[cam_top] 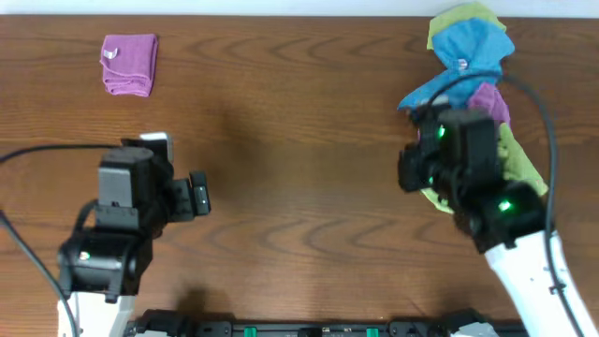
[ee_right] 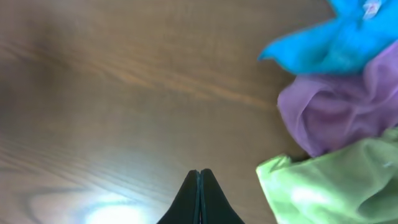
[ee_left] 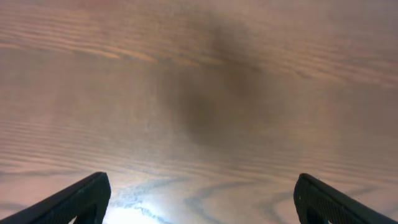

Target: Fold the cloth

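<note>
At table centre: bare wood grain on the table, open between the two arms and from the far edge to the near one.
Far edge: runs along the top of the overhead view; the cloth lies near it at the far left, well apart from both arms.
Right side: a heap of the lime-green cloth, blue cloth and mauve cloth takes up the far right corner, touching one another and reaching almost to the far edge.
Left gripper: jaws spread wide and holding nothing, bare table under them.
Right gripper: fingers pressed together with nothing between them, just beside the heap's left margin and apart from it.
Cloth, look: vivid orchid-purple, a compact upright rectangle with layered edges showing at its lower end, lying flat.
Cloth, mark: small white tag at the upper left corner.
Cable: a black lead crosses over the heap toward the right arm.
</note>
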Tool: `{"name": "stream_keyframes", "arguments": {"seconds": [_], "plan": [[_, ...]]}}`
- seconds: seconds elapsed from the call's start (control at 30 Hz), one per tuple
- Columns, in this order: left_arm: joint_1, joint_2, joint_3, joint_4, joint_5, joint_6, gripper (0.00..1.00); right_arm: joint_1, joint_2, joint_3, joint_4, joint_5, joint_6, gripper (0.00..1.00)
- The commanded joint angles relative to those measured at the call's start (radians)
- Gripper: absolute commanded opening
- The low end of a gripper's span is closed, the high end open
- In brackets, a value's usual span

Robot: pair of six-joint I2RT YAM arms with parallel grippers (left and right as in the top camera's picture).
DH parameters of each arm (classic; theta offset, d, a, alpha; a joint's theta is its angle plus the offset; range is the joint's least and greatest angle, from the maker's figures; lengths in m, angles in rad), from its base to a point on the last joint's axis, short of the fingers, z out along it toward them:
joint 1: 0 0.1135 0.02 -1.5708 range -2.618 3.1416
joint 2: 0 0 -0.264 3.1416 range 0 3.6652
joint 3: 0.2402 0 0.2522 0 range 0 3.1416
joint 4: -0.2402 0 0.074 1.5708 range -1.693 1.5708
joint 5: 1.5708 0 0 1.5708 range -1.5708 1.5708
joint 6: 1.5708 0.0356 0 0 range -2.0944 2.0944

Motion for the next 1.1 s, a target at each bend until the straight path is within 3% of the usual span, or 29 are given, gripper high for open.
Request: {"name": "stream_keyframes", "arguments": {"seconds": [0.0, 0.03, 0.1, 0.9, 1.07], "plan": [[-0.006, -0.014, -0.046, 0.045, 0.01, 0.01, 0.95, 0.003, -0.049, -0.073, 0.04, 0.0, -0.002, 0.16], [-0.006, -0.011, -0.046, 0.057, 0.013, 0.01, 0.95, 0.003, -0.051, -0.073, 0.046, 0.001, -0.002, 0.38], [-0.006, -0.011, -0.046, 0.092, 0.016, 0.01, 0.95, 0.003, -0.051, -0.073, 0.05, 0.027, -0.002, 0.99], [-0.006, -0.001, -0.046, 0.089, 0.016, 0.011, 0.95, 0.003, -0.039, -0.074, 0.035, 0.035, -0.002, 0.99], [0.006, -0.087, -0.053, 0.078, 0.015, 0.013, 0.95, 0.003, -0.039, -0.074, 0.035, 0.035, -0.002, 0.99]]}}
